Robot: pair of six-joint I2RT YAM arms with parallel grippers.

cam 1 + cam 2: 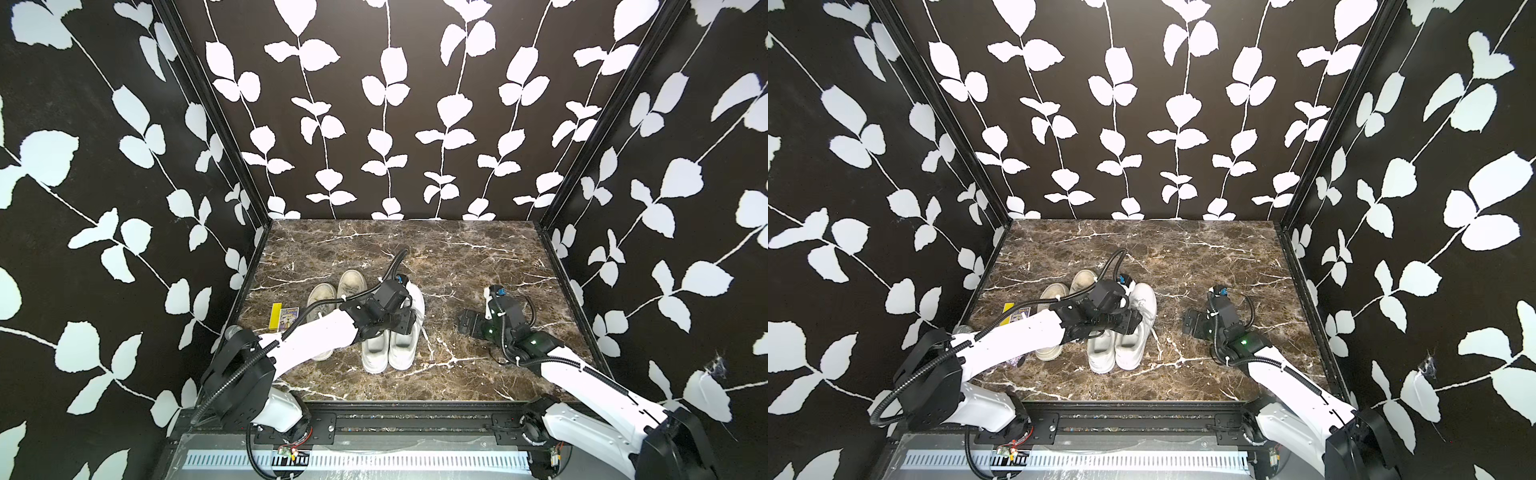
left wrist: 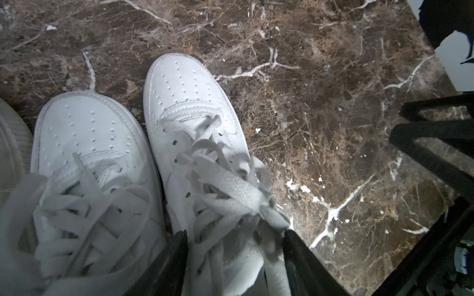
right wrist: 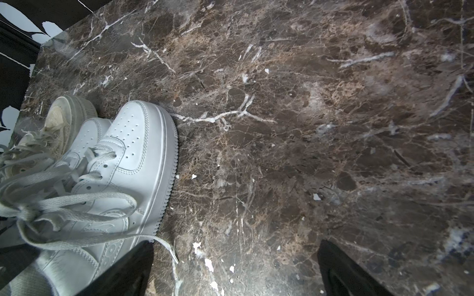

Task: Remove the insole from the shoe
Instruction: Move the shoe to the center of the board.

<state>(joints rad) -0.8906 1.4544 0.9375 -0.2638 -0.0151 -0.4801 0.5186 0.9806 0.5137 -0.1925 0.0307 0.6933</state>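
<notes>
Marble tabletop (image 1: pixel 457 257) roomy rightward; left hand (image 2: pixel 234 234) half-open astride shoe (image 2: pixel 184 102), right hand (image 3: pixel 234 243) wide, empty.

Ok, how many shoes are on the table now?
4. One beige shoe and second beige shoe on the left; one white sneaker and second white sneaker beside them, partly under the left arm. No others seem hidden.

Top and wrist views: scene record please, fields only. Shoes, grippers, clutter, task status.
target: white leather low-top sneaker, right one of its pair, laces loose
neighbour: matching white sneaker, close beside it
left gripper: jaws straddle target's laced tongue; grip unclear
right gripper: open, over bare brown marble table
other: worn beige canvas sneaker pair, yellow box
insole: none seen out of a shoe
</notes>
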